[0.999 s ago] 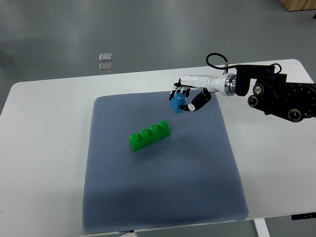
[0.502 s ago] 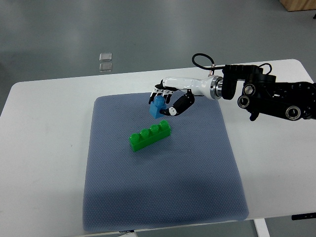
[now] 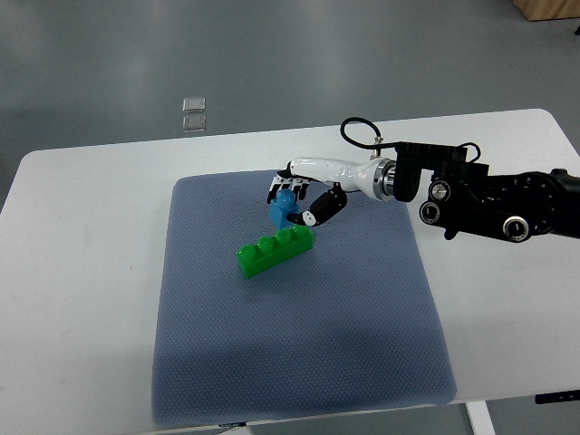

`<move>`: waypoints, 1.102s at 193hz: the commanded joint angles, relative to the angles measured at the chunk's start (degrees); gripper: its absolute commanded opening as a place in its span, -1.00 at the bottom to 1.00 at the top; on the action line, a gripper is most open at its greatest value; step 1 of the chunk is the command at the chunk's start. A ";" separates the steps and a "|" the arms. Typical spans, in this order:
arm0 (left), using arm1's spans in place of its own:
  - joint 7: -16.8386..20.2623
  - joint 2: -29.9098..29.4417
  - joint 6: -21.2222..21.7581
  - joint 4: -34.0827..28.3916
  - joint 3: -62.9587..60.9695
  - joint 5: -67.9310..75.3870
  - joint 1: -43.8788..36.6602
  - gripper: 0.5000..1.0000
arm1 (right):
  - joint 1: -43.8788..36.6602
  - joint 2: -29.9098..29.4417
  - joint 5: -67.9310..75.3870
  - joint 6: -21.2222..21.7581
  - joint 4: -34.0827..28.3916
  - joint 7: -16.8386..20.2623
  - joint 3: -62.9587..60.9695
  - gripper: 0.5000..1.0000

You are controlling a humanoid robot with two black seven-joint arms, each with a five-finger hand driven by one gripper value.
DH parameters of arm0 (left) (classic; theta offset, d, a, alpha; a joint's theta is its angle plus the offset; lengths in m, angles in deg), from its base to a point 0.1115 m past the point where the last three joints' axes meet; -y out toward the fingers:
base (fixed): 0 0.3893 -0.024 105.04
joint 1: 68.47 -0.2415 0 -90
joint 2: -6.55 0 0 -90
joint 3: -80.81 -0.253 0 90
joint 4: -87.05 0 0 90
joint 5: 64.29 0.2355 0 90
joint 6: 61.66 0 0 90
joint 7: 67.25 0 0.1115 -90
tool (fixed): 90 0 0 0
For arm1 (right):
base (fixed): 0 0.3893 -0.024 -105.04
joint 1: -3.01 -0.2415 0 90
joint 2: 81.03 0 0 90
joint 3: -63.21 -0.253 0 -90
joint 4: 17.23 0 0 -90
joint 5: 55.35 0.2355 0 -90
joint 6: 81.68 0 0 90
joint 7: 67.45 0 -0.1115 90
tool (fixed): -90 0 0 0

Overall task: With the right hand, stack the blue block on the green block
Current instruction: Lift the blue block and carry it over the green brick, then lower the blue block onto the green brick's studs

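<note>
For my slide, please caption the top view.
Right hand holds blue block just above green block.

The mat is bare over its whole near half and along its left side, so a hand can pass there freely. The only thing standing on it is the green block, lying slantwise in the upper middle. Just above its right end the right hand hangs with the blue block clasped in its fingers, and its arm spans the table's right side, barring that way in. The white table left of the mat is open.
</note>
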 commanded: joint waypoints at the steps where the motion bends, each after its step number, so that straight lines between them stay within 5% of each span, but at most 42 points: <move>1: 0.00 0.00 0.00 -0.04 0.00 0.00 0.00 1.00 | 0.00 -0.12 -0.03 -0.31 -0.09 0.03 0.00 -0.62; 213: 0.00 0.00 0.00 -0.12 0.09 0.00 0.00 1.00 | 3.08 -1.88 -1.43 -1.98 0.09 -0.41 0.71 -0.61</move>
